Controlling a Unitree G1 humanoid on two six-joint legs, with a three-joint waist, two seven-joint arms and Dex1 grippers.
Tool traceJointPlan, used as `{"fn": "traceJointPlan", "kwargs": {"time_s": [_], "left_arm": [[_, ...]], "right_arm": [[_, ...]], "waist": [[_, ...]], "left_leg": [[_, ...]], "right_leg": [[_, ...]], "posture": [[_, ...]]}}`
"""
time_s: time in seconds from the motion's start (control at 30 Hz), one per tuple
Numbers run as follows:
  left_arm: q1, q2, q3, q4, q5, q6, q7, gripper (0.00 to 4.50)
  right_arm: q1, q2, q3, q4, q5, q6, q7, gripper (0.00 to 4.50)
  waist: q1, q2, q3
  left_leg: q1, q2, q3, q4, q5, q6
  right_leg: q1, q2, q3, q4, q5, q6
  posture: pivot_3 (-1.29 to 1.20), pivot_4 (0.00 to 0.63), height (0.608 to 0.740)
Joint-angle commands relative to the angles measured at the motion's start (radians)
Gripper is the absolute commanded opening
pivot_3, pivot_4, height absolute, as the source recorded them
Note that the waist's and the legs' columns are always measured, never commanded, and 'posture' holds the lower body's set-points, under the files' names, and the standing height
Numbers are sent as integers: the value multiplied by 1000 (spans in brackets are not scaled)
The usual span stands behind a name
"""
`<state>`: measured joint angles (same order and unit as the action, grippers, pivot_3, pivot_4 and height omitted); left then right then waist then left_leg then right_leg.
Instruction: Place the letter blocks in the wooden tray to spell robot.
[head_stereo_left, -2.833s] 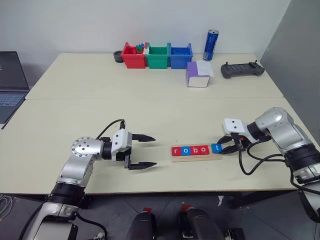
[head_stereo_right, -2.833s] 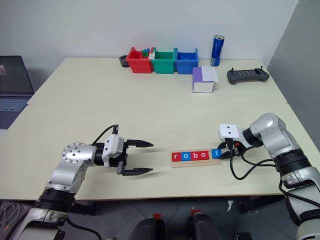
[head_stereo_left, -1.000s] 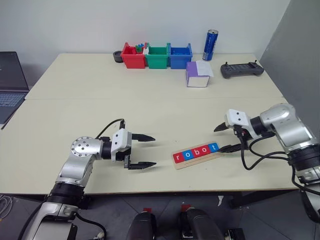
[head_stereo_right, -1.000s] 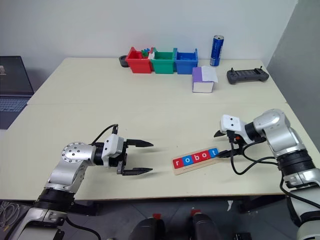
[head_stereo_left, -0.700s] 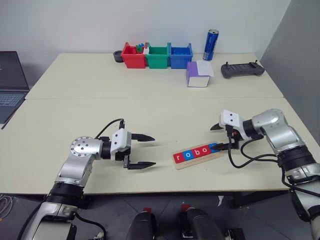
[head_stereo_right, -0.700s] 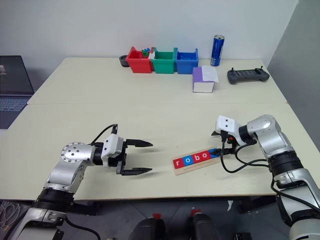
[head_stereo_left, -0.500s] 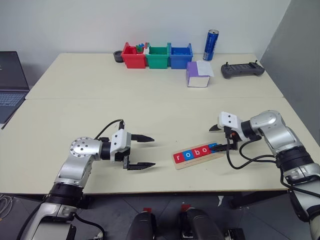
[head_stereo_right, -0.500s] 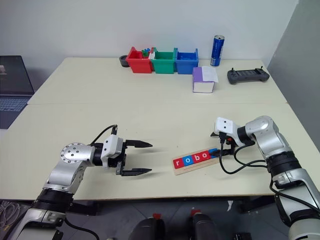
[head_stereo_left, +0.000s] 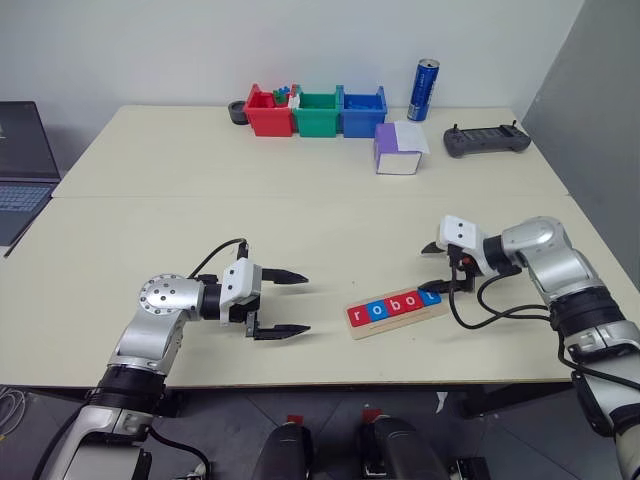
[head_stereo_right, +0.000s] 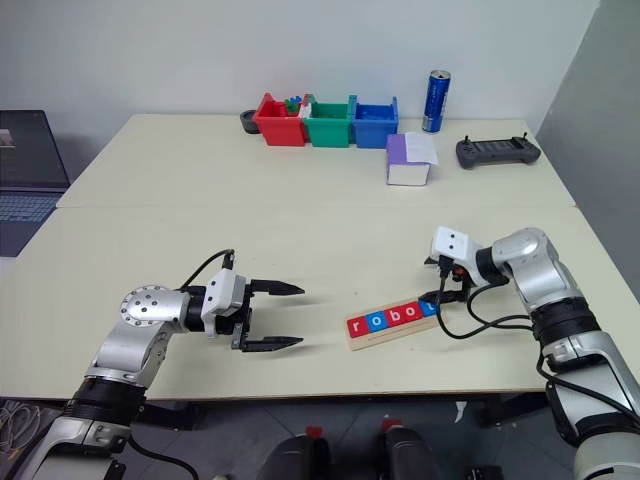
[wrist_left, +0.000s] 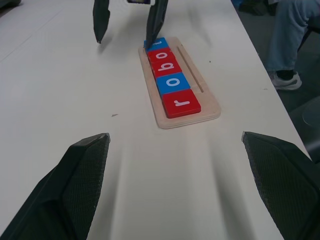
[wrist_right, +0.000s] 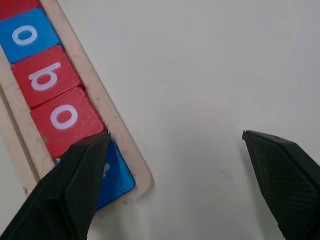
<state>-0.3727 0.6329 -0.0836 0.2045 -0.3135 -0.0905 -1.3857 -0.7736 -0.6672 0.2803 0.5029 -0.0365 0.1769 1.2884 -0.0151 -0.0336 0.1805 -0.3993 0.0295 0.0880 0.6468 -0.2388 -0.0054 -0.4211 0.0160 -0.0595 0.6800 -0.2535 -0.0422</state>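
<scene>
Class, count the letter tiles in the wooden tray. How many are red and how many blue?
5: red r, blue o, red b, red o, blue t at the far end, partly hidden by a gripper finger.

The silver-armed left hand (head_stereo_left: 282, 304) is held level over the counter (head_stereo_left: 300, 230) with its two black fingers spread wide, while the right hand (head_stereo_left: 433, 272) is angled downward, fingers likewise parted.

Five letter blocks (head_stereo_left: 391, 305) in one wooden tray (wrist_left: 210, 104): three red, two blue. Three bins (head_stereo_left: 316, 110): red, green, blue. One can (head_stereo_left: 423, 90), one controller (head_stereo_left: 484, 140), one laptop (head_stereo_left: 18, 165).
</scene>
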Motion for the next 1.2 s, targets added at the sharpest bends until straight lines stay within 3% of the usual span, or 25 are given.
{"fn": "traceJointPlan", "kwargs": {"time_s": [0.03, 0.37, 0.57, 0.7, 1.2], "left_arm": [[-3, 11, 17, -25, -15, -1, 1, 4500], [-7, 7, 15, -20, -11, -5, 5, 4500], [-4, 15, 19, -22, -14, -4, -1, 4500], [-10, 16, 17, -11, -12, -8, -9, 4500], [22, 24, 25, -45, -19, 2, 7, 4500]], "right_arm": [[-3, -11, -9, -14, 1, -2, 10, 4483], [9, -14, -3, -13, -9, -17, 5, 4483], [-70, -75, -72, -87, 89, 30, 122, 4483], [-27, -141, -28, -171, 124, 15, 285, 4483], [-13, -119, 68, -68, 75, -146, 311, 4483]], "waist": [[0, 0, 0], [0, 0, 0], [0, 1, 0], [2, 0, 0], [2, 0, 0]], "left_leg": [[0, 0, 0, 0, 0, 0], [0, 0, 0, 0, 0, 0], [0, 0, 0, 0, 0, 0], [0, 0, -1, 0, 0, 0], [0, 0, 0, 0, 0, 0]], "right_leg": [[0, 0, 0, 0, 0, 0], [0, 0, 0, 0, 0, 0], [0, 0, 0, 0, 0, 0], [0, 0, -1, 0, 0, 0], [0, 0, -1, 0, 0, 0]], "posture": [[0, 150, 740], [0, 150, 740], [0, 150, 740], [0, 150, 740], [0, 150, 740]]}}
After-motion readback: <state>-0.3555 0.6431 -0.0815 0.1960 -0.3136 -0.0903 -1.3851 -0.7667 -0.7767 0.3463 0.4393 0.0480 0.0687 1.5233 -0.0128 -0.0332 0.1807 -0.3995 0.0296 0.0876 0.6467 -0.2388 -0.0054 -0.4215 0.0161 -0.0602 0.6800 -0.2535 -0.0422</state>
